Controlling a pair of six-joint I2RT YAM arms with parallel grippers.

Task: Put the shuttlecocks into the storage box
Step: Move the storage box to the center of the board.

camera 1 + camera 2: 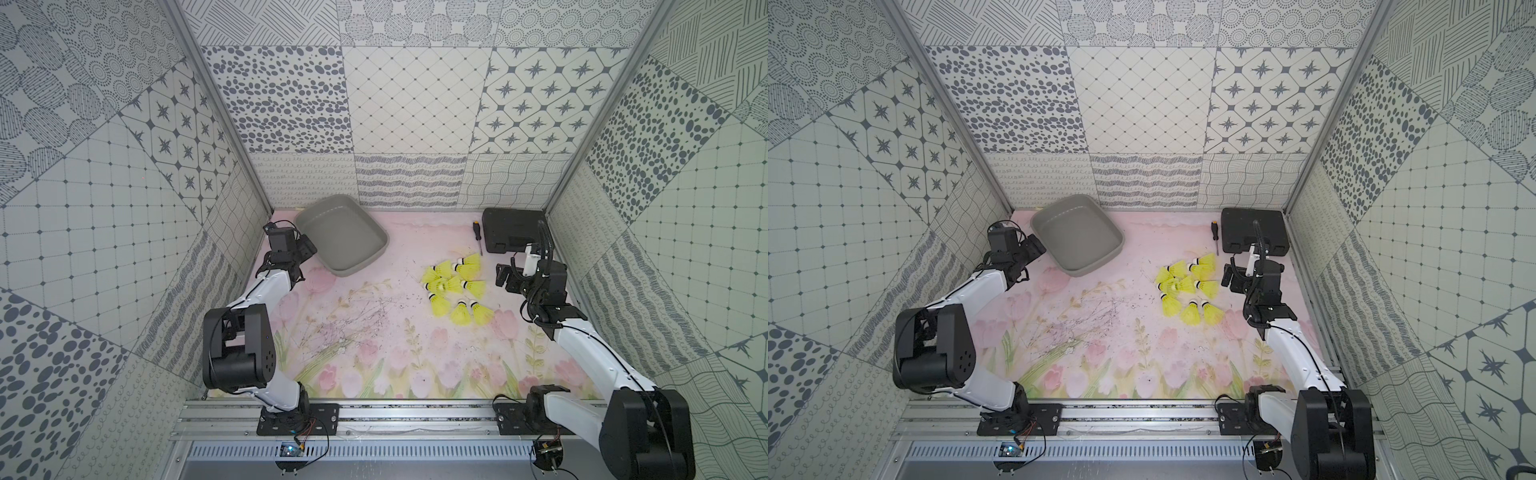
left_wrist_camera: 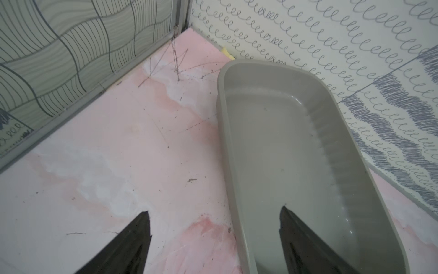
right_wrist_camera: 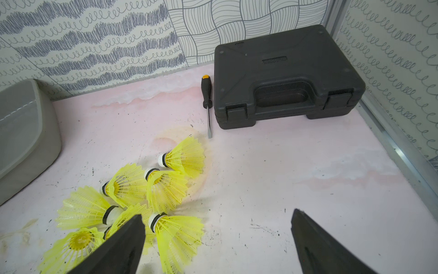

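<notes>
1. Pink tabletop (image 1: 374,332) printed with tulips and leaves, marked with dark specks and thin scratches.
2. Far left corner: grey storage box (image 1: 348,271), set askew, close to the back wall.
3. Right of centre: yellow shuttlecocks (image 1: 468,268) in a loose heap, lying on their sides, some overlapping, well apart from the storage box.
4. Far right corner: closed black case (image 1: 505,228), lying flat.
5. Just beside the case: screwdriver (image 1: 476,232), blade pointing toward the shuttlecocks.

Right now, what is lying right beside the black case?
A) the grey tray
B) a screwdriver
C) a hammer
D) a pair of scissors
B: a screwdriver with a black handle lies on the table alongside the black case, its tip pointing away from the back wall.
</notes>
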